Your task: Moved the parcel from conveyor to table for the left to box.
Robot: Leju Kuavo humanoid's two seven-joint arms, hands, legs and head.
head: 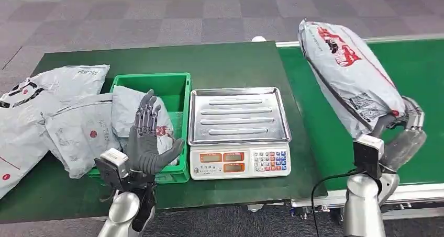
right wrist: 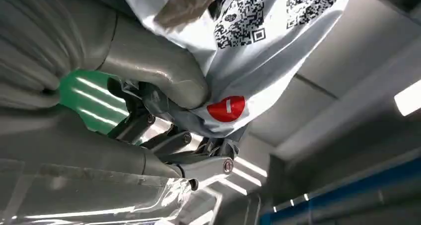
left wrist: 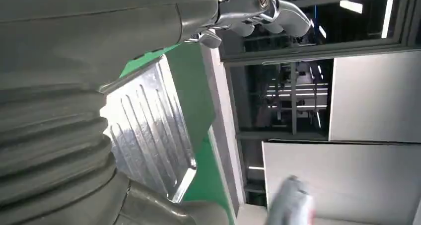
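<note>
A grey carpet-tiled floor runs behind a green table [head: 230,59], with a green conveyor [head: 424,69] butting against it. In the head view the right hand [head: 406,135] holds the parcel [head: 348,72] by its lower end. The bag stands up and away from the hand, leaning toward the table side, clear of the belt. A scale [head: 238,135] sits between the two hands, and just beyond the left hand [head: 149,135] is a green box [head: 180,85] with a bag already in it. More bags [head: 47,116] are heaped outward of that hand. The left hand is raised, fingers spread, holding nothing.

The risk, as I judge it, is the grip — only one end is pinched, so the long free part could swing, slide through the fingers, or catch the scale's tray on the way across. Set down badly, it may land out of the left hand's reach.

In the left wrist view the ribbed cover of the left hand [left wrist: 74,86] is close up; past it lie the scale's tray [left wrist: 149,135] and the green table [left wrist: 191,91], and a blurred parcel [left wrist: 293,202] shows farther off.

In the right wrist view the right hand [right wrist: 164,111] is closed on the parcel [right wrist: 258,51] — thumb pressed on the plastic beside a red mark, dark fingers under the fold, printed codes above them.
</note>
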